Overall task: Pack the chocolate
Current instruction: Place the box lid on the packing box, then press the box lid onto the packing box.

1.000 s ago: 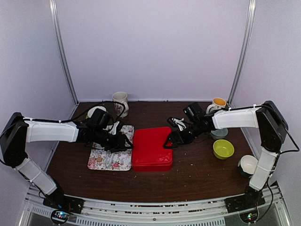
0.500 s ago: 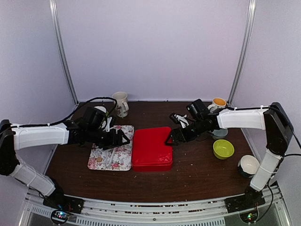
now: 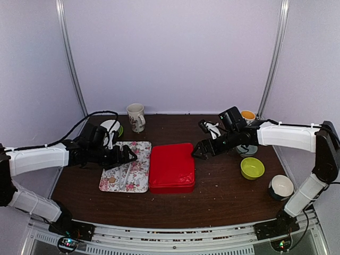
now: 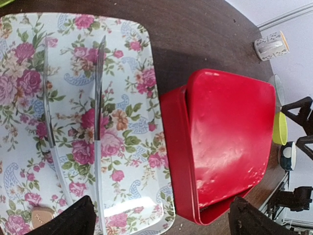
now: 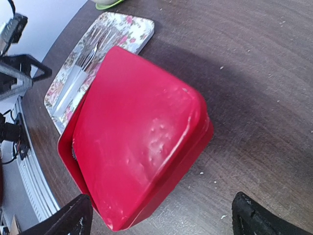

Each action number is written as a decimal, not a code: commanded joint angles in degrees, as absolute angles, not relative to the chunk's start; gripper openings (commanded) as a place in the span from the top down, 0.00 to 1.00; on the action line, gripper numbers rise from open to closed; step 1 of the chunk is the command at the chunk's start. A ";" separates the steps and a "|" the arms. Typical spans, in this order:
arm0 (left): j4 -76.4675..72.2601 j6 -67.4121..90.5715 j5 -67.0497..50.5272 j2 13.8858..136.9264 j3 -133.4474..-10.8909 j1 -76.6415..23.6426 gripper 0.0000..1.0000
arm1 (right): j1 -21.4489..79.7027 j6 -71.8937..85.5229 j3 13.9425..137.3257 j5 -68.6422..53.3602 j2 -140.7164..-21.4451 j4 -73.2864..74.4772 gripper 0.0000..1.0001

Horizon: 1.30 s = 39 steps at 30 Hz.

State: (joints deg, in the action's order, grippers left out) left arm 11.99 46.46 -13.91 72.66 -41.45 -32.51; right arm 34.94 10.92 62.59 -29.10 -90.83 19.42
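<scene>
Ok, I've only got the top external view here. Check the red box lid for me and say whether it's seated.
Observer: Not seated. In the left wrist view the red lid sits askew, with the base showing along its tray-side edge.
Operator: Now check the left arm for the tongs.
Observer: The left gripper is open and empty. The tongs lie free on the floral tray.
Operator: Look inside the box for me.
Observer: Cannot see in. The right wrist view shows only a narrow dark gap under the lid's corner.
</scene>
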 commanded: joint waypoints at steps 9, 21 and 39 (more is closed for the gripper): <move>15.32 40.10 -6.19 65.19 -40.65 -32.03 0.02 | 32.19 26.40 52.06 -15.05 -79.29 7.86 0.00; 19.45 35.24 2.29 64.74 -41.15 -32.04 0.02 | 31.99 28.29 53.77 -13.85 -83.21 10.88 0.04; 10.04 35.45 -12.50 73.03 -43.04 -35.42 0.04 | 36.96 24.47 63.20 -5.19 -94.85 19.23 0.33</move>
